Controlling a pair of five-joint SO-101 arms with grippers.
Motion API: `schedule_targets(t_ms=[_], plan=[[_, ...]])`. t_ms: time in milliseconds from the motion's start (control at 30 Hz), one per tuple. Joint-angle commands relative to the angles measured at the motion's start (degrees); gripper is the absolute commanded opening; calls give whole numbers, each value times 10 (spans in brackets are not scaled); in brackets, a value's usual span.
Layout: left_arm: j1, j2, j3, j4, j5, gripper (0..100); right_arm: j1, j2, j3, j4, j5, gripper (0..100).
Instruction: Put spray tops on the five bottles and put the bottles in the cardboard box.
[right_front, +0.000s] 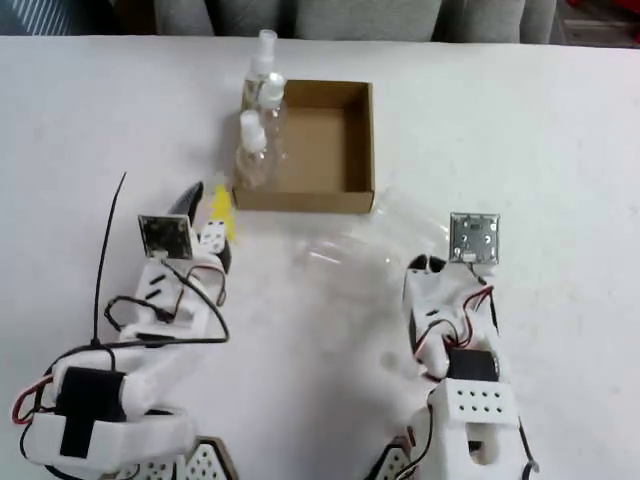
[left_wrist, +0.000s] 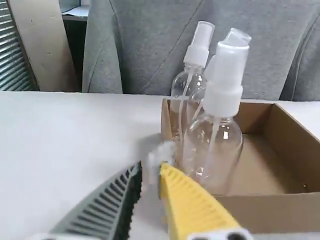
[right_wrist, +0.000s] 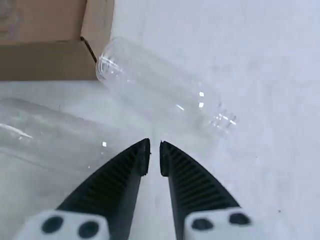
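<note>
Two clear, topless bottles (right_wrist: 160, 90) lie on the table (right_front: 560, 130) at the box (right_front: 305, 200) corner, just ahead of the right gripper (right_wrist: 154, 157), jaws closed, empty. Three spray-topped bottles (right_front: 262, 110) stand upright along the box wall beyond the left gripper (left_wrist: 150, 172); its grip cannot be told.

White table (right_front: 520, 120), grey upholstered seat backs (left_wrist: 150, 45) behind, slatted blind (left_wrist: 12, 50) beside them.
</note>
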Motion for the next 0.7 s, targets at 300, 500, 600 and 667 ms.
schedule_targets(t_ms=[300, 500, 600, 667], plan=[[-8, -22, -98, 249, -91, 23, -12, 3, -179, 195, 4, 17], [-22, -22, -136, 327, -91, 23, -87, 95, -258, 255, 3, 18], [-22, -20, -136, 327, -91, 23, -112, 169, -304, 262, -3, 18], [-22, -20, -137, 327, -91, 23, -117, 211, -338, 262, -38, 18]])
